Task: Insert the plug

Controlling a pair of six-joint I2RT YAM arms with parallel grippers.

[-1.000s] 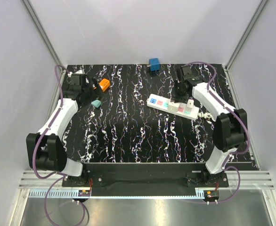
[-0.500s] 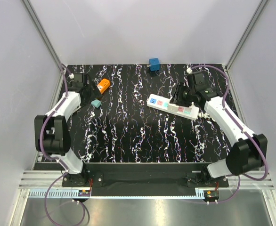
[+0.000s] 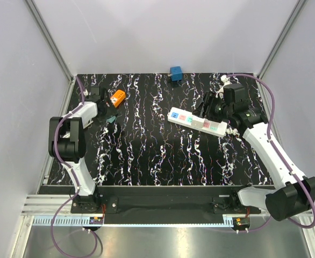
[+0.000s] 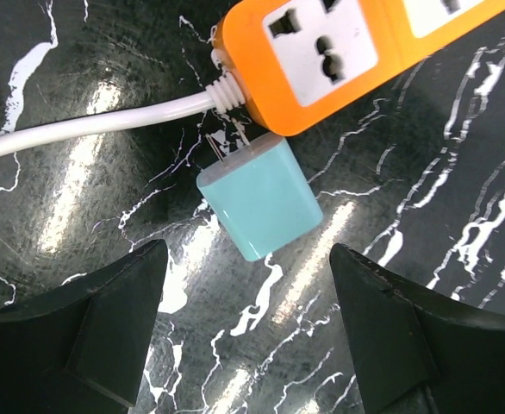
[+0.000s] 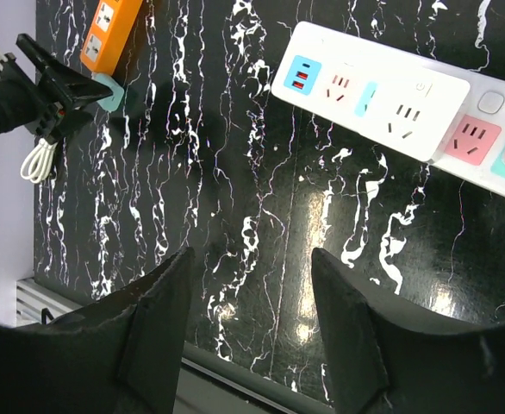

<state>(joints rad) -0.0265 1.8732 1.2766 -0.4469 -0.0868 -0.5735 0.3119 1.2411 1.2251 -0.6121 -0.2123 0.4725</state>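
Note:
The plug is a teal block with two metal prongs. It lies flat on the black marbled table, prongs toward the end of the orange power strip. My left gripper hovers open over it, a finger on each side of its near end, touching nothing. From above, the plug sits just below the orange power strip, with my left gripper beside it. My right gripper is open and empty above the white power strip. From the right wrist, that white power strip lies ahead.
A blue cube stands at the table's far edge. The orange strip's white cable runs off to the left. Grey walls enclose the table on three sides. The metal frame rail crosses the near edge.
My right gripper has drawn back from the white power strip and its jaws have opened. The left arm has come down toward the table, its jaws narrowing a little around the plug.

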